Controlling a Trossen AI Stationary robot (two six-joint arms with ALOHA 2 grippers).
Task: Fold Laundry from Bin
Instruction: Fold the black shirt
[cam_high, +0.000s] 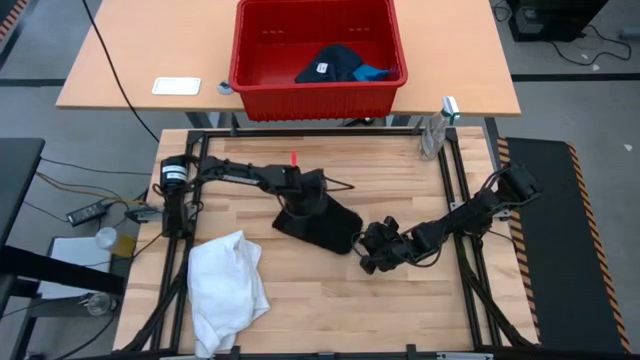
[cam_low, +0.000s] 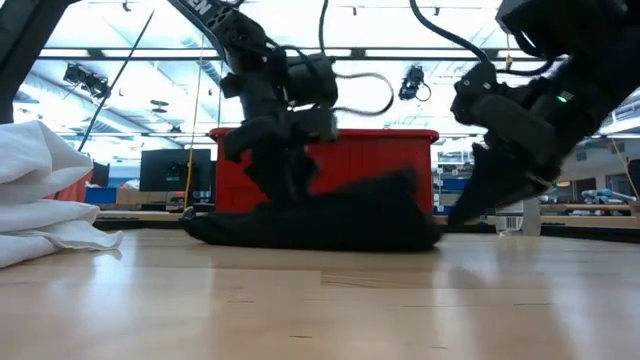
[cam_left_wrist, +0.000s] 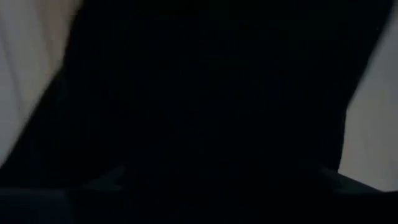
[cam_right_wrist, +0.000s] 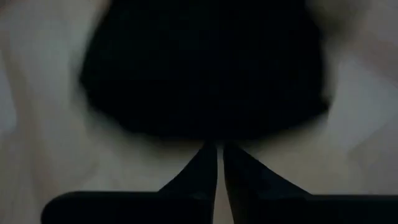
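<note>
Looking down from high view, you see black garment (cam_high: 320, 225) lying mid-table, left gripper (cam_high: 297, 207) pressed onto its left end, right gripper (cam_high: 372, 255) just beside its right edge. White garment (cam_high: 227, 287) heaped near table's (cam_high: 400, 310) left front. Red bin (cam_high: 317, 55) on far desk (cam_high: 140, 60) holds navy garment (cam_high: 328, 64) and blue one (cam_high: 375, 72).

Low view: black garment (cam_low: 320, 220) flat on wood, bin (cam_low: 360, 165) behind.

Left wrist view: all dark cloth; finger state you cannot tell.

Right wrist view: fingers (cam_right_wrist: 202, 174) pinched together, empty, tips near garment's (cam_right_wrist: 205, 68) edge.
</note>
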